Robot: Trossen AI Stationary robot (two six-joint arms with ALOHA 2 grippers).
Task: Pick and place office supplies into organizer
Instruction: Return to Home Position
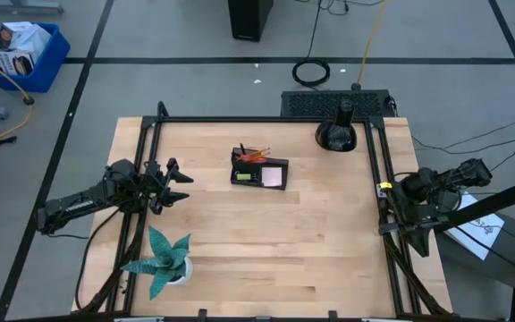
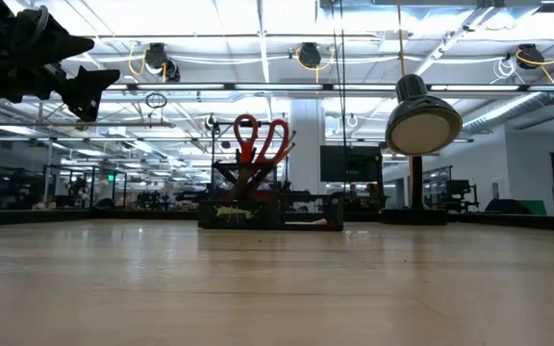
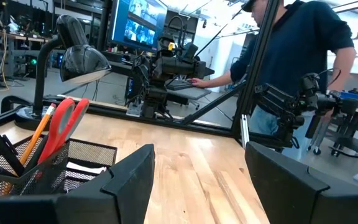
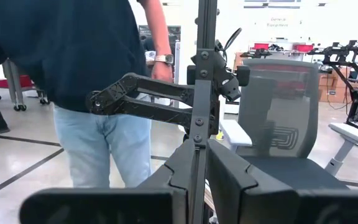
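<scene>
Just toward 12 o'clock of table centre sits the organizer (image 1: 259, 170), its long axis running 9-to-3 and the taller section on its 12 o'clock side. Red-handled scissors (image 3: 64, 121) and orange pencils (image 1: 256, 154) stand upright in it, handles up. Pink sticky-note pad (image 1: 274, 175) lies flat at its 3 o'clock end. No loose supplies show on the table (image 1: 266, 250) (sorting looks finished, only parking left). Left gripper (image 1: 182, 183) hovers at 9 o'clock, jaws wide apart, holding nothing. Right arm (image 1: 432, 190) sits folded at the 3 o'clock edge.
</scene>
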